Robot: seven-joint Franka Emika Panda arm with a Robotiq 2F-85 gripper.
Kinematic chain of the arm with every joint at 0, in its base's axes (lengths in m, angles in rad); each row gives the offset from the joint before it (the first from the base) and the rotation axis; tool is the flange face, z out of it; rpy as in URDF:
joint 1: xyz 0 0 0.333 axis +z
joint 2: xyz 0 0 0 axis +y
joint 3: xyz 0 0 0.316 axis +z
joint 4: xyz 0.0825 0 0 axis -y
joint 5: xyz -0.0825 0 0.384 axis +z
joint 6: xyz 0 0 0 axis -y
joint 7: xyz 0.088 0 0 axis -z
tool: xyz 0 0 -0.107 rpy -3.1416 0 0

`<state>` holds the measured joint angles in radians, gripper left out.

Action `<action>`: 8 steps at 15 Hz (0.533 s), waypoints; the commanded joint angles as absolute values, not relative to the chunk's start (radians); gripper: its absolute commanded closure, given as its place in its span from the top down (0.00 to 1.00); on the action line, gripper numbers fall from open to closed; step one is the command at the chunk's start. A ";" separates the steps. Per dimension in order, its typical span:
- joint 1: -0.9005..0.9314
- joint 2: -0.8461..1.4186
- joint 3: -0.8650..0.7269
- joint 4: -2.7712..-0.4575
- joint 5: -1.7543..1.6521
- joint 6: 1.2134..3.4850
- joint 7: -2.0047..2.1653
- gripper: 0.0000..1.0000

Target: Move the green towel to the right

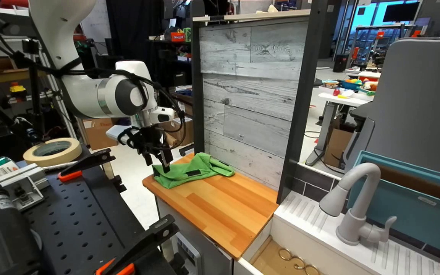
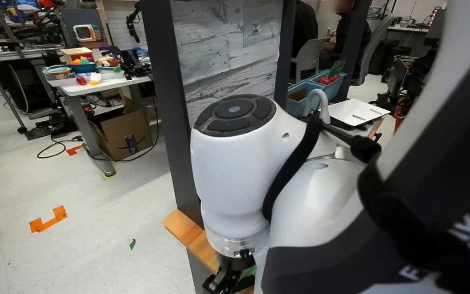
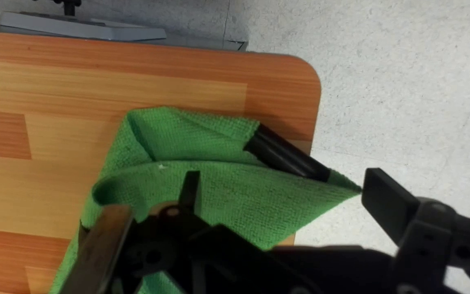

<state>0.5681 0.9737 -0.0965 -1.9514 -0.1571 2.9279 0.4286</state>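
The green towel (image 1: 201,168) lies crumpled at one end of the wooden countertop (image 1: 220,206), with dark patches on it. My gripper (image 1: 158,163) hangs over the towel's outer end, pointing down. In the wrist view the gripper (image 3: 282,183) is open, its fingers wide apart on either side of part of the towel (image 3: 235,196). A pointed corner of cloth reaches past the countertop's edge, close to one of the fingers (image 3: 390,200); whether they touch I cannot tell. Only a scrap of towel (image 2: 249,272) shows in an exterior view, mostly hidden by the arm.
A grey wood-plank panel (image 1: 250,84) rises along the countertop's back. At its far end come a sink with a grey faucet (image 1: 357,206) and a teal bin (image 1: 414,194). A black perforated table (image 1: 75,214) with clamps and a tape roll (image 1: 54,151) stands across a floor gap.
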 commanded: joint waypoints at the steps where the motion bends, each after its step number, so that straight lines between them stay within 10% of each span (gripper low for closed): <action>1: 0.571 1.018 -0.096 -1.906 -0.112 2.959 0.395 1.00; 8: 0.566 1.048 -0.085 -1.869 -0.084 2.956 0.371 1.00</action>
<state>0.5681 1.0234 -0.0925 -1.8986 -0.1113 2.9310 0.4051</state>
